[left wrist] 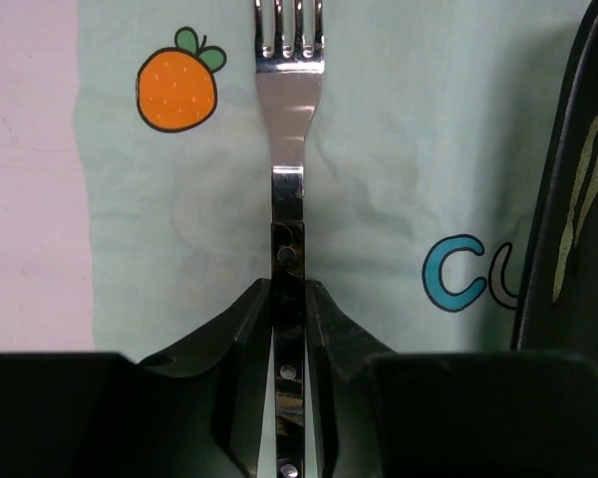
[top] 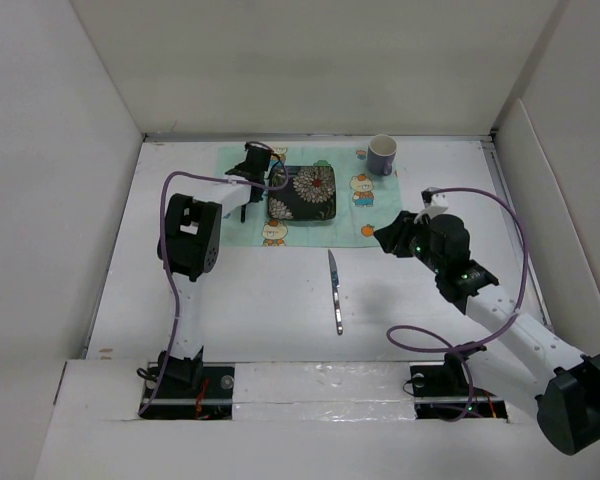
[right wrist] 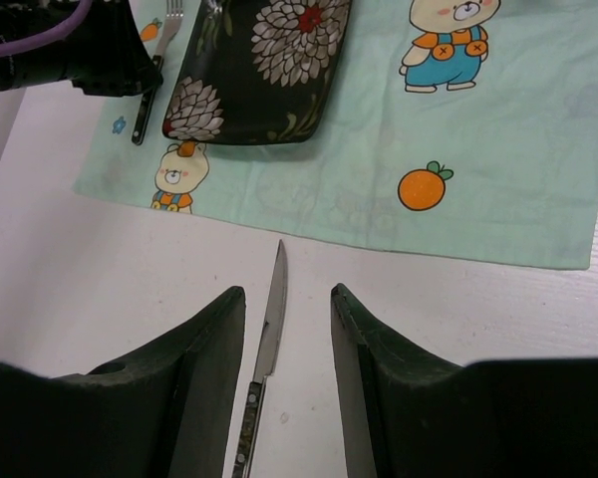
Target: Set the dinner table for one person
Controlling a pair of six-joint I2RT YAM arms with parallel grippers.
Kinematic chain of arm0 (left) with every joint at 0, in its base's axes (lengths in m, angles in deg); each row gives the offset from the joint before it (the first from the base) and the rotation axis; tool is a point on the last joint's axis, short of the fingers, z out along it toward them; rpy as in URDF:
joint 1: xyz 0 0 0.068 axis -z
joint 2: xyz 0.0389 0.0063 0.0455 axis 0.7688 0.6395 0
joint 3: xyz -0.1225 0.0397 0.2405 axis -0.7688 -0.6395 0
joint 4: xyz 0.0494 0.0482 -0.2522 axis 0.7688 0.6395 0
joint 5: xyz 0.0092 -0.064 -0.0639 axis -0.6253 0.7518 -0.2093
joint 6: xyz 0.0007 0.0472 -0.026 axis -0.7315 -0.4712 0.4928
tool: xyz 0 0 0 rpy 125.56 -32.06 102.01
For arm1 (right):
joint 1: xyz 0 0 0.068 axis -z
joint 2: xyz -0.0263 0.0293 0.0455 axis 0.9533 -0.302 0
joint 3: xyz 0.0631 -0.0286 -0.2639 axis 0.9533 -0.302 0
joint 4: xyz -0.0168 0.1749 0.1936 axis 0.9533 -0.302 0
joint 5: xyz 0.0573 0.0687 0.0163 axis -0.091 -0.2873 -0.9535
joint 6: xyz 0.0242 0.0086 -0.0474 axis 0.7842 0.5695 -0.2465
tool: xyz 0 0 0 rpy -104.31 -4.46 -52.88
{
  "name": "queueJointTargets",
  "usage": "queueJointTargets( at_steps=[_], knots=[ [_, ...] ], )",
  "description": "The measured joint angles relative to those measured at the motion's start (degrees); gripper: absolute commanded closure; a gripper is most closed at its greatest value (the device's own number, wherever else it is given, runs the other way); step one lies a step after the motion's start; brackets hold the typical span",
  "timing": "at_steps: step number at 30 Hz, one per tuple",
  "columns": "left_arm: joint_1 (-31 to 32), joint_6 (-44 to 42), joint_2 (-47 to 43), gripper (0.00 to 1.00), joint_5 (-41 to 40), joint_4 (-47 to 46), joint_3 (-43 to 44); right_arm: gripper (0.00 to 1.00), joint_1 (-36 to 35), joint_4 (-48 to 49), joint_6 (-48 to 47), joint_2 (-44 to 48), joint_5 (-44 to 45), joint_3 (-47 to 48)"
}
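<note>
The white dinner table (top: 230, 290) carries a mint-green cartoon placemat (top: 355, 215) at the back. A dark floral square plate (top: 302, 192) lies on it, with a mug (top: 382, 153) at its far right corner. My left gripper (top: 252, 160) is left of the plate, shut on the dark handle of a fork (left wrist: 289, 149) that sits low over the placemat (left wrist: 179, 219), tines pointing away. My right gripper (top: 388, 238) is open and empty. A knife (top: 335, 290) lies on the bare table. In the right wrist view it (right wrist: 271, 319) shows below and between the open fingers (right wrist: 209, 378).
White walls enclose the table on three sides. The plate's rim (left wrist: 568, 199) is close to the right of the fork. In the right wrist view the left gripper (right wrist: 70, 50), the fork (right wrist: 145, 100) and the plate (right wrist: 259, 70) show at the top left.
</note>
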Motion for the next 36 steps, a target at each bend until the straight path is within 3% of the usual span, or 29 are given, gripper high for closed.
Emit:
queueJointTargets(
  at_steps=[7, 9, 10, 11, 13, 16, 17, 21, 22, 23, 24, 25, 28, 31, 36],
  knots=[
    [0.0, 0.4, 0.0, 0.69, -1.3, 0.7, 0.4, 0.56, -0.7, 0.1, 0.0, -0.2, 0.7, 0.0],
    [0.0, 0.9, 0.0, 0.66, -1.5, 1.6, 0.9, 0.66, -1.5, 0.1, 0.0, -0.4, 1.2, 0.0],
    [0.0, 1.2, 0.0, 0.66, -1.6, 2.0, 1.2, 0.76, -2.1, 0.1, 0.0, -0.6, 1.6, 0.0],
    [0.0, 1.6, -0.2, 0.67, -1.6, 2.5, 1.4, 1.0, -2.8, 0.1, -0.1, -0.8, 2.0, 0.0],
    [0.0, 3.0, -1.1, 0.71, -1.4, 3.9, 1.5, 1.0, -4.1, 0.2, 0.0, -1.3, 2.9, 0.0],
    [0.3, 6.0, -5.3, 0.87, -0.3, 6.9, 1.6, 1.0, -7.4, 0.0, 0.2, -3.0, 5.2, 0.2],
    [0.5, 7.0, -7.6, 0.98, 0.2, 7.7, 1.5, 1.0, -9.1, -0.1, 0.2, -3.9, 6.0, 0.3],
    [4.1, 10.5, -24.0, 1.0, 1.8, 7.4, -1.9, 1.0, -16.5, -1.1, 0.9, -7.8, 9.5, 0.3],
    [6.2, 11.3, -30.0, 1.0, 1.8, 7.0, -4.0, 1.0, -18.4, -1.7, 1.4, -8.8, 10.5, 0.3],
    [8.8, 12.0, -36.2, 1.0, 1.9, 5.9, -6.4, 0.82, -19.8, -1.9, 1.7, -9.7, 11.1, 0.3],
    [12.0, 12.8, -43.1, 1.0, 2.3, 5.3, -8.7, 0.82, -21.6, -2.4, 2.1, -10.9, 11.8, 0.3],
    [14.6, 13.3, -48.3, 0.91, 2.8, 3.7, -10.7, 0.64, -23.0, -2.9, 2.8, -11.7, 12.6, 0.3],
    [17.3, 15.5, -63.2, 0.71, 4.7, 1.2, -20.5, 0.47, -26.6, -5.2, 4.3, -14.7, 15.9, 0.3],
    [15.7, 17.3, -73.3, 0.67, 4.3, 1.2, -29.2, 0.47, -29.4, -7.5, 5.4, -18.0, 18.0, 0.3],
    [15.6, 17.9, -76.1, 0.65, 3.9, 3.9, -38.7, 0.49, -33.8, -11.1, 7.8, -24.2, 21.2, 1.6]
  ],
)
